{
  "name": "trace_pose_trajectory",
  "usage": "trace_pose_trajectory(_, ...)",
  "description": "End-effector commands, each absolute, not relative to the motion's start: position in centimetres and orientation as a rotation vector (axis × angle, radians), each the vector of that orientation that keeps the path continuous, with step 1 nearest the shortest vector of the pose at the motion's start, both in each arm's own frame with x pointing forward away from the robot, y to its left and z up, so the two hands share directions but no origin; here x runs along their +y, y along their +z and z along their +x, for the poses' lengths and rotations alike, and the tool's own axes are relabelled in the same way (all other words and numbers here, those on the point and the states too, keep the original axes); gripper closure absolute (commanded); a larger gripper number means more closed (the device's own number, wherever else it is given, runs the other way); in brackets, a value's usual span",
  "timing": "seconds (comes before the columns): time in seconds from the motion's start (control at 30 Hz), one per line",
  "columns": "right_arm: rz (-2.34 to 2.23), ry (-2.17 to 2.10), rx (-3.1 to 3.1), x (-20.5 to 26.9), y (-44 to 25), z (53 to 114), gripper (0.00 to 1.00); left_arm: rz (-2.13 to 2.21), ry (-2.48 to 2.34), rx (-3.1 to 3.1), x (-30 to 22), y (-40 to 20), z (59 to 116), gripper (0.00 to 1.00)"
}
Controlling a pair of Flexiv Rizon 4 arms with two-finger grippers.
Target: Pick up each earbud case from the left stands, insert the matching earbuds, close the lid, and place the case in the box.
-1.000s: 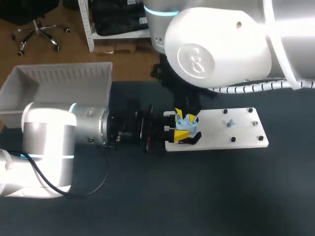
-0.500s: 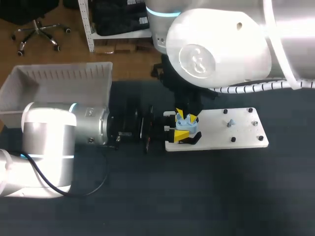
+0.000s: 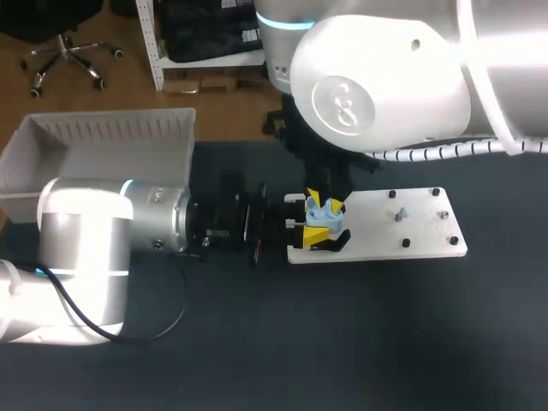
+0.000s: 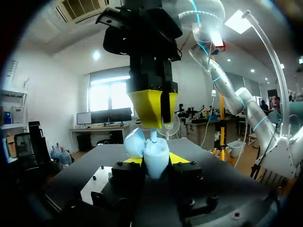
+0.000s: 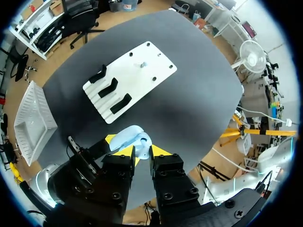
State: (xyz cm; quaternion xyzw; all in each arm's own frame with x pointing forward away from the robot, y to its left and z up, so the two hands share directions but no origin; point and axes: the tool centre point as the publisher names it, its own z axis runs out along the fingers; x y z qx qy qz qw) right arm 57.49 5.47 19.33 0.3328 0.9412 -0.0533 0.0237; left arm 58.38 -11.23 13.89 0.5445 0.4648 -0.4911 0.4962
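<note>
A light blue earbud case (image 3: 325, 224) with its lid open is held over the left end of the white stand plate (image 3: 402, 233), and my left gripper (image 3: 313, 234) is shut on it from the left. In the left wrist view the case (image 4: 156, 156) sits between the left gripper's (image 4: 156, 163) yellow tips. My right gripper (image 4: 152, 116) comes down from above, shut on a small pale earbud (image 4: 152, 135) right over the case's opening. In the right wrist view the case (image 5: 134, 140) lies just beyond the right gripper (image 5: 142, 152). Another blue earbud (image 3: 400, 214) stands on the plate.
A white box (image 3: 103, 150) stands at the back left of the table. Three empty black stands (image 5: 110, 88) sit on the plate's left part, and small black pegs (image 3: 406, 243) on its right part. The dark tabletop (image 3: 342, 342) extends in front.
</note>
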Motion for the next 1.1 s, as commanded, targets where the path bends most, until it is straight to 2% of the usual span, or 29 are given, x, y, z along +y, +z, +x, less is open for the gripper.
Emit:
trace_pose_trajectory(0.03,1.036,-0.174,2.912,5.5,19.2,57.6,1.0,1.311,-1.18,1.126,-11.3,13.8,58.1,1.0)
trace_pose_trajectory(0.83,1.031,-0.212,2.934,5.7,18.0,57.4,1.0,1.311,-1.18,1.126,-11.3,13.8,58.1,1.0)
trace_pose_trajectory(0.87,1.031,-0.211,2.935,5.7,18.0,57.4,0.95,1.311,-1.18,1.126,-11.3,13.8,58.1,1.0)
trace_pose_trajectory(0.9,1.034,-0.211,2.938,5.7,18.0,57.4,0.72,1.311,-1.18,1.126,-11.3,13.8,58.1,1.0)
trace_pose_trajectory(1.0,1.04,-0.185,2.945,5.7,18.1,57.1,0.46,1.311,-1.18,1.126,-11.3,13.8,58.1,1.0)
trace_pose_trajectory(1.07,1.044,-0.163,2.944,5.6,18.5,56.8,0.22,1.311,-1.18,1.126,-11.3,13.8,58.1,1.0)
trace_pose_trajectory(1.1,1.044,-0.148,2.943,5.5,18.8,56.5,0.2,1.311,-1.18,1.126,-11.3,13.8,58.1,1.0)
